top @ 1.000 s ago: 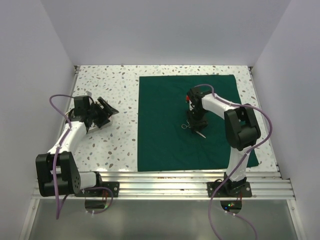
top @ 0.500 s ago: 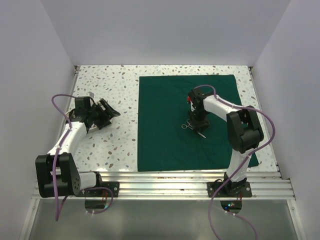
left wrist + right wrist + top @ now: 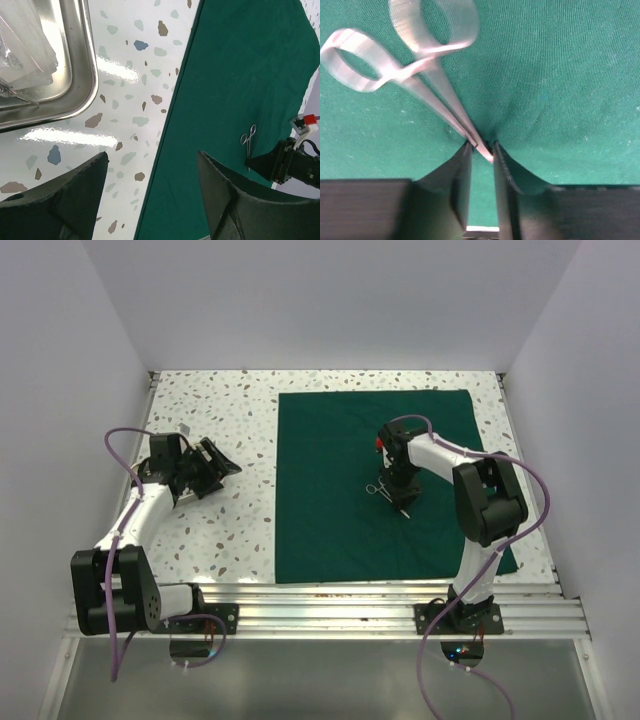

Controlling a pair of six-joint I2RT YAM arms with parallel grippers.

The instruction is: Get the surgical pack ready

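The dark green drape (image 3: 340, 500) lies flat on the right half of the speckled table; it also shows in the left wrist view (image 3: 240, 75) and fills the right wrist view (image 3: 560, 75). My right gripper (image 3: 401, 502) is down on the drape's middle, shut on the tip of a pair of steel ring-handled forceps (image 3: 420, 55). The forceps lie on the cloth with their handles pointing away from the fingers (image 3: 461, 172). They also show from above (image 3: 376, 488) and in the left wrist view (image 3: 248, 137). My left gripper (image 3: 152, 160) is open and empty, above the table left of the drape.
A shallow steel tray (image 3: 86, 65) sits on the table at the left, holding clear plastic packaging (image 3: 25, 45) and a thin steel instrument (image 3: 17, 96). In the top view my left arm (image 3: 185, 470) covers it. White walls close in the table.
My right gripper has closed on the forceps. My left gripper has barely moved.
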